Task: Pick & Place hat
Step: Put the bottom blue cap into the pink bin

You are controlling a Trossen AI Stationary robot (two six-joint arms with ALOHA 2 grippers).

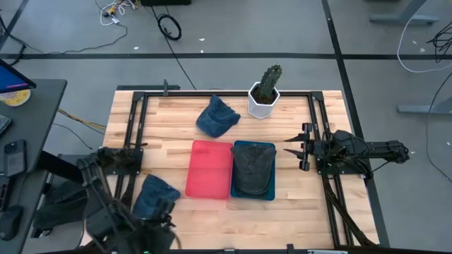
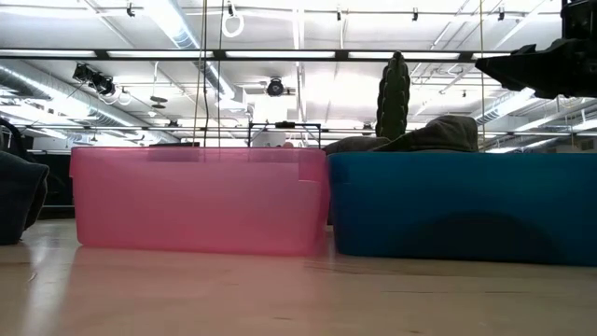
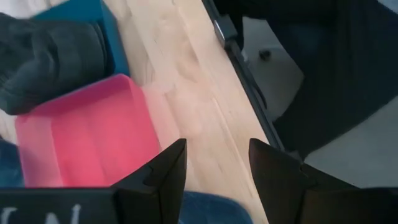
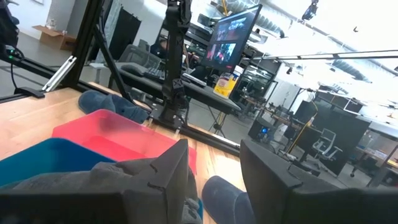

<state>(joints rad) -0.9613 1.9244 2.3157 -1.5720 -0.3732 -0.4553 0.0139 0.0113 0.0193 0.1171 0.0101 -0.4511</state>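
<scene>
A blue denim hat [image 1: 154, 195] is seen lying on the bench [image 1: 296, 212] at about seven o'clock, just beside the long side of the empty pink plastic bin [image 1: 210, 169] and at the left gripper [image 1: 159, 224], which is held spread and empty right over its near edge. The hat's long axis is judged to run roughly from the bench's front towards the back. The left arm is clearly the nearer one, and the bin is reached by a short carry towards three o'clock, with nothing seen standing between.

A second blue denim hat [image 1: 217, 117] is found at twelve o'clock, apart from both bins. A dark grey hat [image 1: 252, 166] is already held in the blue plastic bin [image 1: 271, 148], which touches the pink one. The right gripper [image 1: 296, 147] is parked spread and empty at three o'clock, beside the blue bin. A white-potted cactus [image 1: 265, 92] is set at one o'clock.
</scene>
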